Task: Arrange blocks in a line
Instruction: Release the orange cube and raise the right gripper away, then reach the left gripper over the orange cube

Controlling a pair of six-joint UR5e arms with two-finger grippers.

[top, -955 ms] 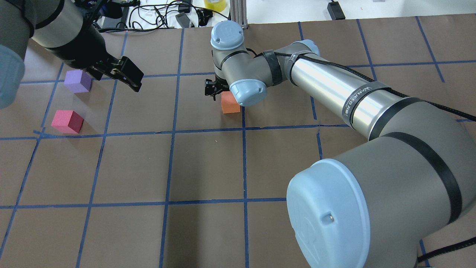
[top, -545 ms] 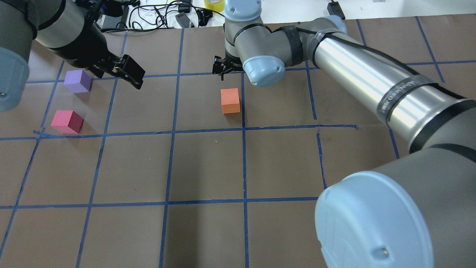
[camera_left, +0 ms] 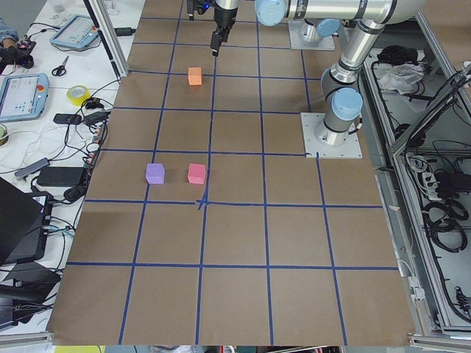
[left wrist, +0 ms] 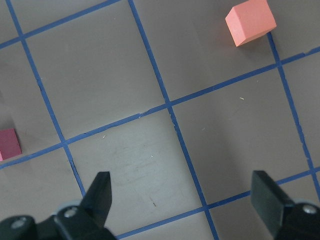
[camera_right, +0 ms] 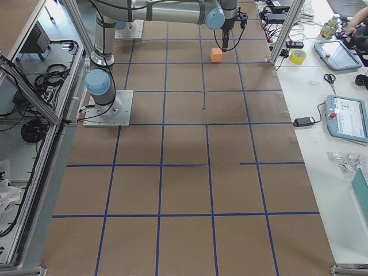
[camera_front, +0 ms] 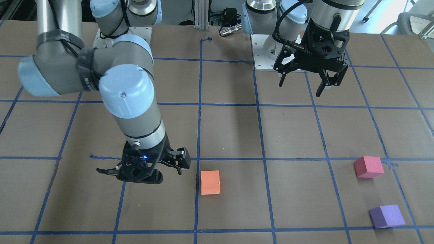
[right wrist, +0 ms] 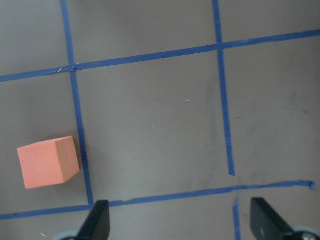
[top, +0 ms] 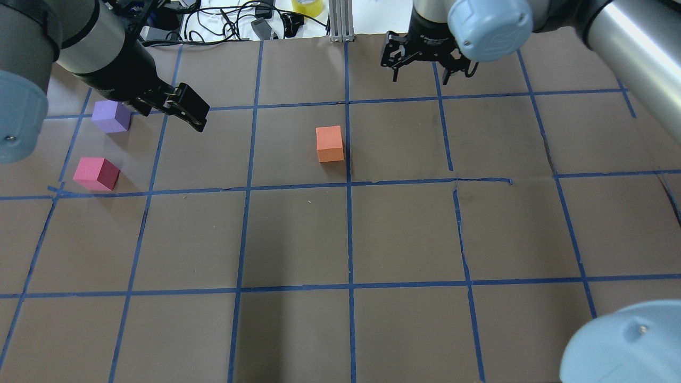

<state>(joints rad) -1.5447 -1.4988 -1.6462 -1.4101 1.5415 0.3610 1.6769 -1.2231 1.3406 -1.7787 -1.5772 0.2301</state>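
Note:
The orange block [top: 330,143] sits alone near the table's middle, beside a blue tape line; it also shows in the front view [camera_front: 210,182]. The red-pink block [top: 96,173] and the purple block [top: 111,116] sit close together at the left. My right gripper [top: 420,72] is open and empty, raised beyond and to the right of the orange block [right wrist: 48,162]. My left gripper [top: 181,109] is open and empty, hovering high above the table, well away from the purple block. The left wrist view shows the orange block [left wrist: 250,22] and an edge of the red-pink block [left wrist: 9,144].
Brown table cover with a blue tape grid [top: 348,234]. Cables, a tape roll [top: 307,6] and small devices lie past the far edge. A metal post [top: 339,21] stands at the far middle. Arm bases [camera_front: 281,51] are bolted on the robot's side.
My right gripper has lifted away from the orange block and moved toward the table's far right. The orange block stays where it was. The left arm has barely moved.

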